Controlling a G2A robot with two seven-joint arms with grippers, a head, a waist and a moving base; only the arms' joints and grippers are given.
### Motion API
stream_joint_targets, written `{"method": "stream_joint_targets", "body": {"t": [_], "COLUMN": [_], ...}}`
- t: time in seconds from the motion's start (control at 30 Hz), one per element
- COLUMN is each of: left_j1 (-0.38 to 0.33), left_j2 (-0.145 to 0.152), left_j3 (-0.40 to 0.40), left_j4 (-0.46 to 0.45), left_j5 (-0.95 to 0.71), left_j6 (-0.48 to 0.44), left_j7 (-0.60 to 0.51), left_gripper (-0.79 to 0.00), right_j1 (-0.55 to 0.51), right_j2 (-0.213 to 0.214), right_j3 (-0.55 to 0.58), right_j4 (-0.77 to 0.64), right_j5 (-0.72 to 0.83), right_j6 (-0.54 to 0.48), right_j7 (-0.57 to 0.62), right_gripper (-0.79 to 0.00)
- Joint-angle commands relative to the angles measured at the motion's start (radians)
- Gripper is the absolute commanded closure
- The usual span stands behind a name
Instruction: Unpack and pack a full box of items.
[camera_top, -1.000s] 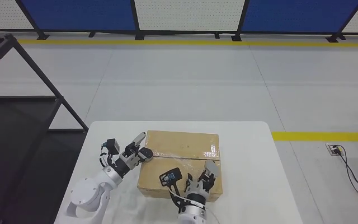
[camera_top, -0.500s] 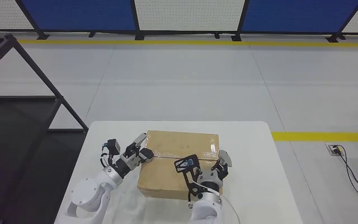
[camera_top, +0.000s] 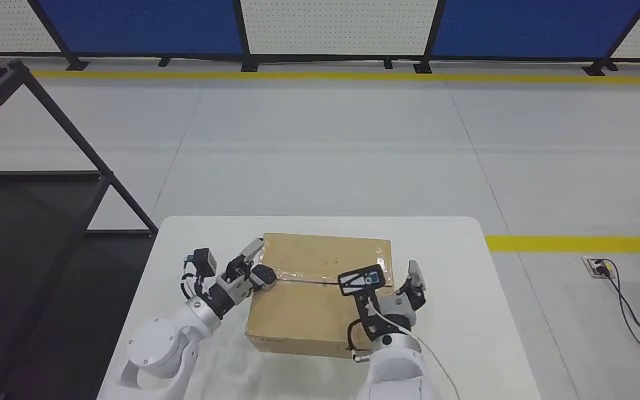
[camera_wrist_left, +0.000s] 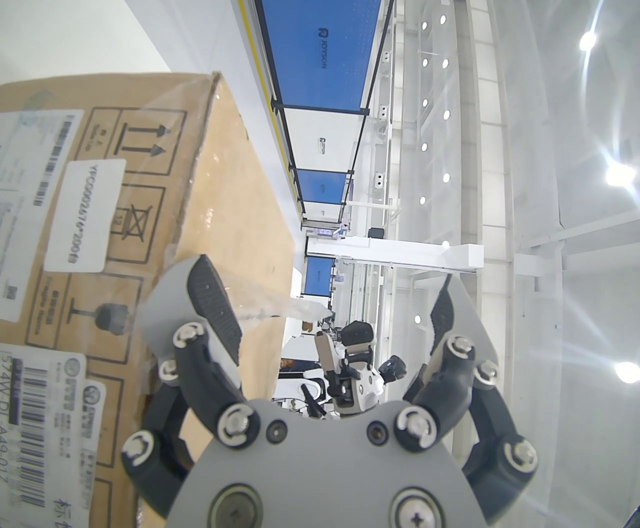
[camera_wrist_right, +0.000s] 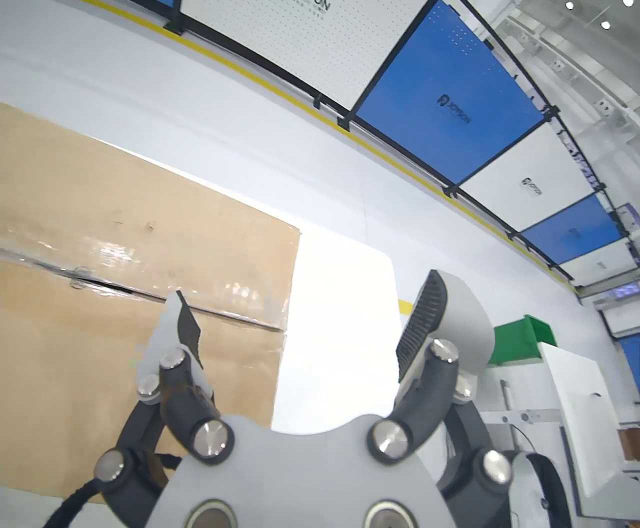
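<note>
We see the cardboard box (camera_top: 320, 295) lying closed on the white table (camera_top: 455, 300), at its middle and nearer the far edge than the near one, with a strip of clear tape (camera_top: 330, 280) running left to right along the seam between its top flaps. The left gripper (camera_top: 255, 264) sits at the left end of the box, level with the end of that seam, and its jaws are spread wide with nothing between them. In the left wrist view the left gripper (camera_wrist_left: 325, 280) faces the labelled end face of the box (camera_wrist_left: 150, 200); one finger (camera_wrist_left: 212, 295) is right beside a crumpled, loose end of the tape (camera_wrist_left: 272, 307) at the box's top edge, though we cannot tell whether pad and tape touch, while the other finger stands well apart in free air. The right gripper (camera_top: 404, 288) is at the right end of the box, also spread open and empty. In the right wrist view the right gripper (camera_wrist_right: 305, 295) straddles the box's right edge: one finger (camera_wrist_right: 185, 325) is over the box (camera_wrist_right: 125, 240) near the taped seam (camera_wrist_right: 150, 272), the other over the bare table (camera_wrist_right: 340, 300). A green bin (camera_wrist_right: 522, 340) stands beyond the table on the right, and blue and white panels (camera_top: 330, 25) close off the far side of the floor
</note>
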Motion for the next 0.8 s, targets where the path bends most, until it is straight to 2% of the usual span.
{"method": "stream_joint_targets", "body": {"t": [0.0,0.1,0.17,0.5,0.63,0.7,0.77], "left_j1": [0.000,0.000,0.000,0.002,0.003,0.003,0.003], "left_j2": [0.000,0.001,0.001,0.002,0.002,0.002,0.002], "left_j3": [0.000,0.001,0.001,0.001,0.002,0.003,0.004], "left_j4": [0.000,0.000,-0.001,-0.011,-0.015,-0.016,-0.016], "left_j5": [-0.002,0.001,0.002,0.000,0.003,0.001,0.001], "left_j6": [-0.001,0.001,0.000,0.000,0.001,-0.001,0.000], "left_j7": [0.002,0.003,0.004,0.011,0.012,0.013,0.012], "left_gripper": [-0.785,-0.785,-0.785,-0.785,-0.785,-0.785,-0.785], "right_j1": [-0.028,-0.065,-0.075,-0.086,-0.099,-0.100,-0.087], "right_j2": [0.005,0.012,0.015,0.015,0.008,0.006,0.005], "right_j3": [0.041,0.111,0.157,0.161,0.189,0.234,0.288], "right_j4": [-0.032,-0.072,-0.090,-0.090,-0.106,-0.110,-0.092], "right_j5": [0.102,0.285,0.394,0.433,0.655,0.862,1.079], "right_j6": [-0.049,-0.159,-0.206,-0.189,-0.153,-0.161,-0.178], "right_j7": [-0.063,-0.119,-0.114,-0.142,-0.177,-0.177,-0.130], "right_gripper": [-0.785,-0.785,-0.785,-0.785,-0.785,-0.785,-0.785]}}
